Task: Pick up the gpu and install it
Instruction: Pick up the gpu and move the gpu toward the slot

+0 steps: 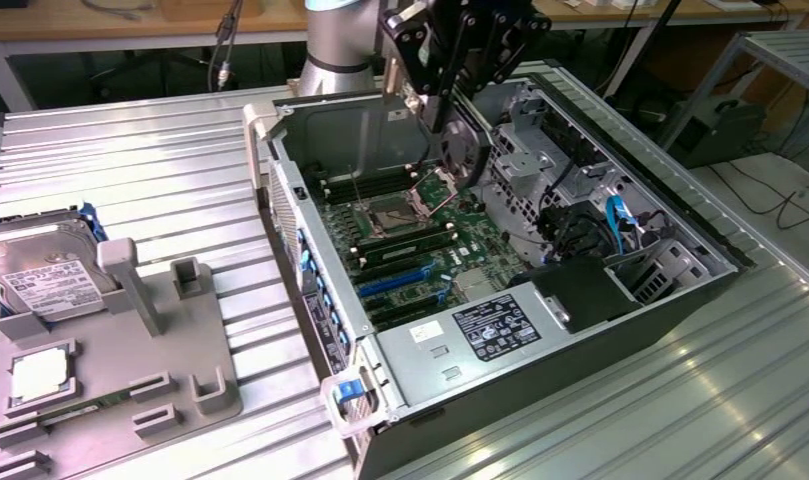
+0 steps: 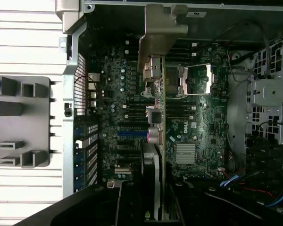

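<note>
My gripper (image 1: 442,95) hangs over the far end of the open computer case (image 1: 671,215), shut on the gpu (image 1: 460,150). The card is held on edge above the motherboard (image 1: 418,235), apart from it. In the wrist view the gpu (image 2: 156,141) shows edge-on, with its silver bracket (image 2: 160,28) at the end away from the gripper (image 2: 151,207). It is turned crosswise to the blue expansion slots (image 2: 132,133). The same slots (image 1: 401,282) lie nearer the case's front in the exterior view.
A silver hard drive (image 1: 37,270) and a small square chip (image 1: 37,375) rest in a grey fixture (image 1: 151,350) on the exterior view's left. Inside the case sit the power supply (image 1: 491,330), drive cages (image 1: 544,150) and blue cables (image 1: 618,225).
</note>
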Robot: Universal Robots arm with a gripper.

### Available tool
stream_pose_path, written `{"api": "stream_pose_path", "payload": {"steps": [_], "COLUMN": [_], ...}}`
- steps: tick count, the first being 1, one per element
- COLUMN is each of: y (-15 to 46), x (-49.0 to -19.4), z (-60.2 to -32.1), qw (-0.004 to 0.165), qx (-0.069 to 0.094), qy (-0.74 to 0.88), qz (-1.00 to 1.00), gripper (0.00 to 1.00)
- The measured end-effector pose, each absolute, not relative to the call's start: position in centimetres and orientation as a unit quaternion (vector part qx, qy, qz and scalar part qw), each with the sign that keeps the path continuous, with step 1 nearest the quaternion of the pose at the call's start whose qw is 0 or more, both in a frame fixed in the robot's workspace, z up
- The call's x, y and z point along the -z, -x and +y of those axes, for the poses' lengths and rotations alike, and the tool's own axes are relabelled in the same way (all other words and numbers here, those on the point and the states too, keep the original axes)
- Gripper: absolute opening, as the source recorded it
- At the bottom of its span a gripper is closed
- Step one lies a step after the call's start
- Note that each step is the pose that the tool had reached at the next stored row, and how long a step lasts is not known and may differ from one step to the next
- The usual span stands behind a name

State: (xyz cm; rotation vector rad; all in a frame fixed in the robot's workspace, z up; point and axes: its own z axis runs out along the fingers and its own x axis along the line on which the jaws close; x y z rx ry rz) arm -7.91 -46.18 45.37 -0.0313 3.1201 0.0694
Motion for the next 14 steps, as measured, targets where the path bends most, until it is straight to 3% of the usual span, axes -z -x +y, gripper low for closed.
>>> {"api": "stream_pose_path", "payload": {"steps": [14], "y": [6.3], "x": [-45.4], "z": [-46.2], "qw": [0.010], "qx": [-0.022], "qy": [0.010], "qz": [1.000], "gripper": [0.28]}}
